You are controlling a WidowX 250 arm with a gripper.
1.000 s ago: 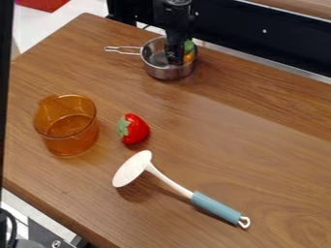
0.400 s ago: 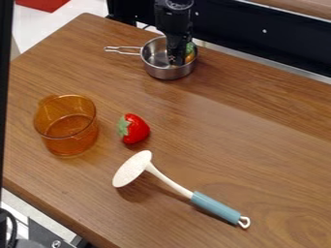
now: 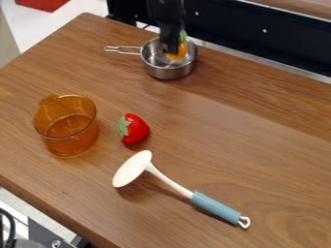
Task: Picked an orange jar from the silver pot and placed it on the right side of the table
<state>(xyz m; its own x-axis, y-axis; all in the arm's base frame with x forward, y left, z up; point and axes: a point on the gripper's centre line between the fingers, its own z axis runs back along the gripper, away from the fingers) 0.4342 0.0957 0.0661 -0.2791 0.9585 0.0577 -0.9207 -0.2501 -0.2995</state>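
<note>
The fingers (image 3: 169, 46) of the black two-finger gripper (image 3: 173, 51) pinched an orange, green-topped object (image 3: 180, 51) at the mouth of the round silver metal pot (image 3: 169, 73); the black arm (image 3: 167, 13) hung steeply from the view's top edge.

Brown wooden surface (image 3: 259, 121) with visible grain, seen at a slant from above. Near its far edge sits a small silver pot (image 3: 169, 71), its wire handle pointing left in the view. Nearer, at the left of the view, stands an amber see-through jar (image 3: 67, 138). Just beside it, to the right, lies a red strawberry (image 3: 135, 130) with green leaves. Below the strawberry lies a white ladle (image 3: 132, 168), its blue-gray handle slanting toward the lower right.
</note>
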